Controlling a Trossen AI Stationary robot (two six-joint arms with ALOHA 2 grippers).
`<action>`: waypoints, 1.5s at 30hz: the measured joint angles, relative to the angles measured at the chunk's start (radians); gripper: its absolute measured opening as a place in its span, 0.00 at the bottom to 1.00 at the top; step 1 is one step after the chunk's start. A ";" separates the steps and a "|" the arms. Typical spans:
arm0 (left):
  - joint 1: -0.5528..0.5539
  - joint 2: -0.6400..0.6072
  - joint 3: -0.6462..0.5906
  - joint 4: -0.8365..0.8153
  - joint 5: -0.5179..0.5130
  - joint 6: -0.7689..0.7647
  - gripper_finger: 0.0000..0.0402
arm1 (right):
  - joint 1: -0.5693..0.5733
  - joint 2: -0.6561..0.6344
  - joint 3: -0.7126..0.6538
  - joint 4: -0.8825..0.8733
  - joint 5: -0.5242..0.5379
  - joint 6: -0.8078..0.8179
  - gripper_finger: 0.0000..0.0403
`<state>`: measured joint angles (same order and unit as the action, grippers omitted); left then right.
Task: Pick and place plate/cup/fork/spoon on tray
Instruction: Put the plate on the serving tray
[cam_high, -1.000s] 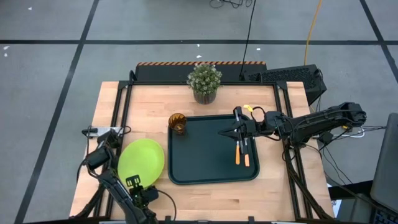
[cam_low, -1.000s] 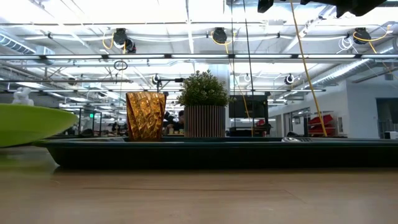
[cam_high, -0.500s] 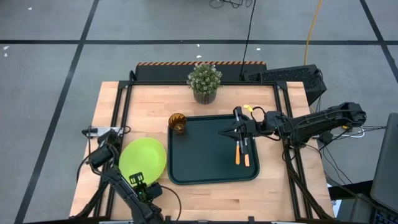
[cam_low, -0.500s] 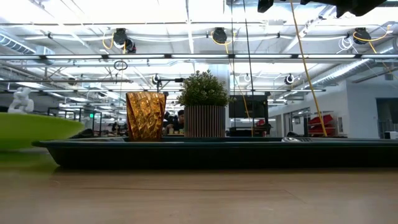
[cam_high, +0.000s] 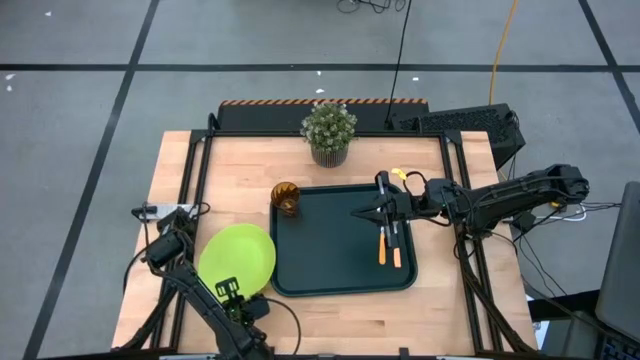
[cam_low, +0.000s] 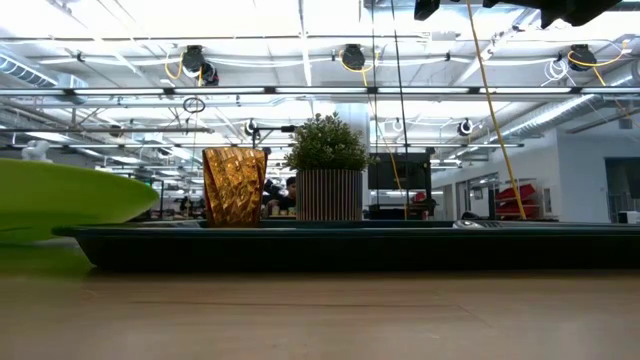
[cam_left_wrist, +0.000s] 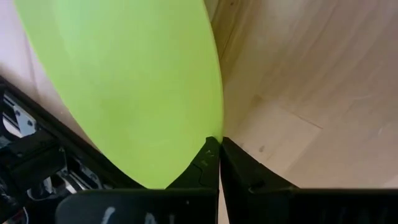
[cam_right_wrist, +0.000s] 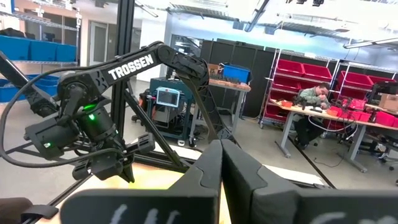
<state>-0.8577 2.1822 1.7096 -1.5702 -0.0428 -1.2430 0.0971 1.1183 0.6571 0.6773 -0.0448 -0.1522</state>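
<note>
The lime-green plate (cam_high: 236, 258) hangs left of the dark tray (cam_high: 343, 240), with my left gripper (cam_high: 232, 295) shut on its near rim. In the low view the plate (cam_low: 60, 195) is tilted, its tray-side edge higher than the tray's rim (cam_low: 350, 232). The amber cup (cam_high: 285, 197) stands at the tray's far left corner. The fork (cam_high: 381, 246) and the spoon (cam_high: 396, 248) lie side by side on the tray's right half. My right gripper (cam_high: 357, 212) hovers shut above the tray and holds nothing. My left gripper pinches the plate's rim (cam_left_wrist: 214, 135) at its near edge between the two fingers (cam_left_wrist: 202, 168). The fingers slant down from the table's near side. The plate sticks out beyond the fingertips toward the far side, tilted, and looks lifted off the table.
A potted plant (cam_high: 328, 132) stands at the far edge behind the tray. Cables and a small white object (cam_high: 165, 210) lie at the table's left edge. Bare wood (cam_high: 340, 320) shows along the near edge.
My left gripper has moved toward the table's right edge, toward the tray, and risen a little, carrying the plate with it. The plate's tray-side edge now stands higher and closer to the tray's left rim.
</note>
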 joint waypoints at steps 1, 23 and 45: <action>0.000 0.000 0.000 0.000 0.001 0.000 0.00 | 0.000 0.000 0.000 0.000 0.000 0.000 0.00; 0.035 -0.028 0.000 -0.001 0.002 0.049 0.00 | -0.013 0.000 0.000 0.000 0.001 0.008 0.00; 0.072 -0.145 0.000 0.000 -0.100 0.056 0.00 | -0.013 0.000 0.000 -0.001 0.000 0.009 0.00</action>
<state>-0.7856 2.0373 1.7092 -1.5707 -0.1429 -1.1867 0.0841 1.1183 0.6567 0.6762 -0.0444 -0.1432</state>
